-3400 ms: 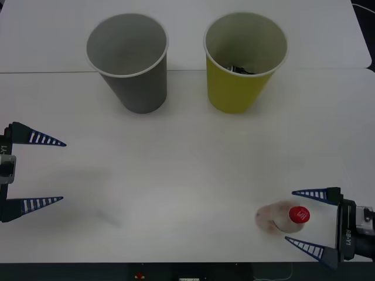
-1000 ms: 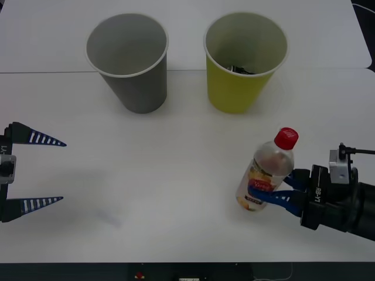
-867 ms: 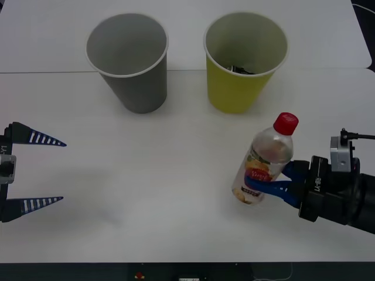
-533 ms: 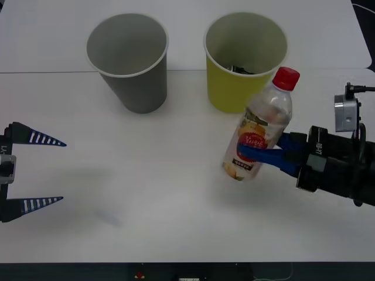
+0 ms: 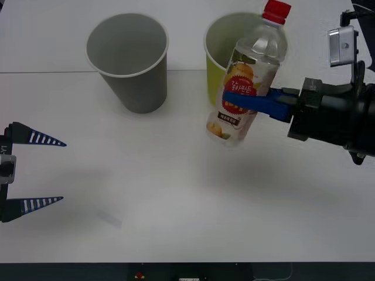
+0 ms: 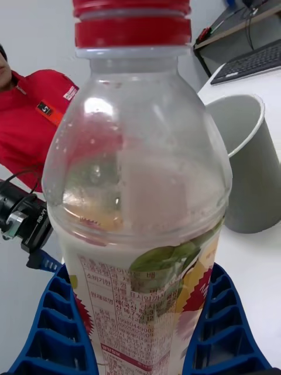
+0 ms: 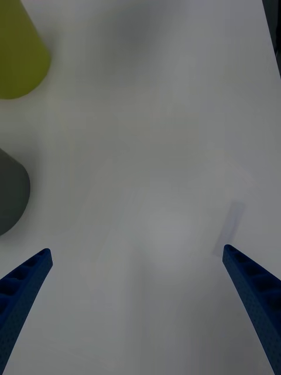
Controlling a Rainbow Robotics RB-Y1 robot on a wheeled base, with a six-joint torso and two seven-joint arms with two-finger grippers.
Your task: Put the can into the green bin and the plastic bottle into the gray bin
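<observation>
The right hand is clamped on the plastic bottle around its labelled middle, a blue finger on each side of the label, and holds it clear of the worktop with the red cap up and the body leaning a little. In the front view the bottle hangs in front of the green bin, while the gray bin stands farther toward the robot's left, with a gap between the two bins. To do this carry well, I judge the arm should bring the bottle across above both white rims, pass the green bin without loosening the grip, and let go only once the bottle's base is over the gray opening; a release too soon would drop it into the wrong bin or tip one over. The right forearm reaches in level from the robot's right, wrist turned so the fingers lie horizontally. The left hand hangs still above the worktop's left edge, fingers spread wide apart, holding nothing
</observation>
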